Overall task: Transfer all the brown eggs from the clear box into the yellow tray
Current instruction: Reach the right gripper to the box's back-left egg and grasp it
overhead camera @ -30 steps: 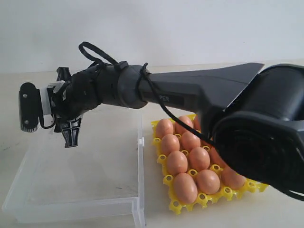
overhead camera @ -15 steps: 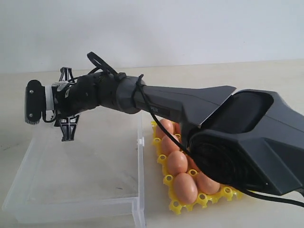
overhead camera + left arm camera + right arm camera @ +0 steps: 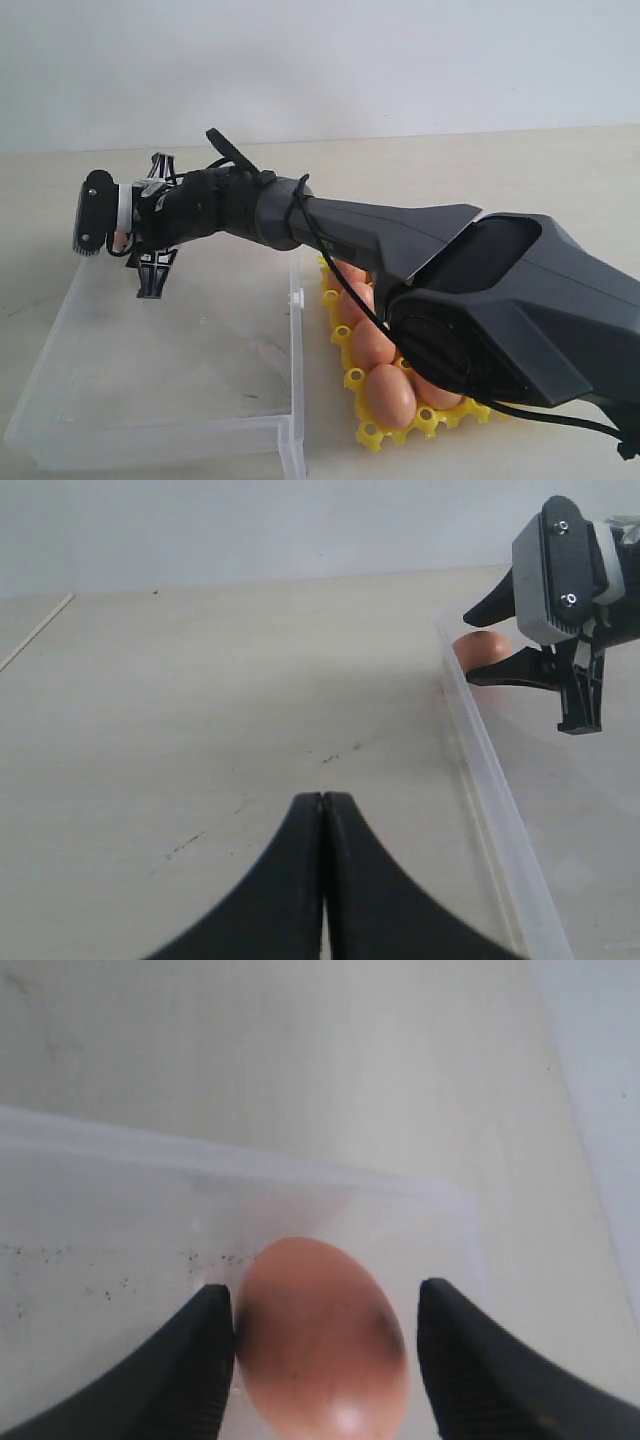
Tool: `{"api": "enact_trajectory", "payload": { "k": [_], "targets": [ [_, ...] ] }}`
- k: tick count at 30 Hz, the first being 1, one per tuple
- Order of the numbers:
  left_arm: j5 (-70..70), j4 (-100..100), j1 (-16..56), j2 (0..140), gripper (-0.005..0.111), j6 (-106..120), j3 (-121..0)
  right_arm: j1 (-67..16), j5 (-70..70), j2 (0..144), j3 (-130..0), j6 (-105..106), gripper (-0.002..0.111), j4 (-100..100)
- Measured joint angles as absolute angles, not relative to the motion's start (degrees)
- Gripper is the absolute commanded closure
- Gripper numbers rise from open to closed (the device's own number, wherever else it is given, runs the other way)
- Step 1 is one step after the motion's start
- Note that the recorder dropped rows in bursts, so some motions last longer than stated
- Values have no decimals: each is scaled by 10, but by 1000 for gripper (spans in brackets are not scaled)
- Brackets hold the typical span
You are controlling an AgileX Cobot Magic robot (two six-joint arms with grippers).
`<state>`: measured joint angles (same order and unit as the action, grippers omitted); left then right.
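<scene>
- Nearest, the yellow tray (image 3: 380,432) sits just beside the clear box (image 3: 160,440), on its latch side. Every cup we can see holds brown eggs (image 3: 390,393), though the right arm (image 3: 380,225) hides part of the grid.
- The clear box floor shows bare apart from its far corner, so we judge the task nearly done.
- The left gripper (image 3: 323,810) hangs over the tabletop (image 3: 200,700) outside the clear box, jaws pressed together and empty.
- The right arm stretches across the clear box, nearly level.
- At the clear box's far corner, the right gripper (image 3: 325,1350) stands wide apart astride one brown egg (image 3: 483,648), not yet clamped. That egg is left to carry.
</scene>
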<state>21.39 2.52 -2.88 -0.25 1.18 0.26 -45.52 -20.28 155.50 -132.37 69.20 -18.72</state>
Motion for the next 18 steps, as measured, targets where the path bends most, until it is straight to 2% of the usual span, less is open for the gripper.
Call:
{"api": "enact_trajectory", "payload": {
  "k": [10,13,18],
  "targets": [
    [214,25,-29,-2,107,12,3,-443,-237,1559,-1331,692,56,-192],
    [214,25,-29,-2,107,12,3,-442,-243,1559,-1332,692,70,-193],
    [214,25,-29,-2,107,12,3,-442,-244,1559,-1332,692,106,-193]
  ]
}}
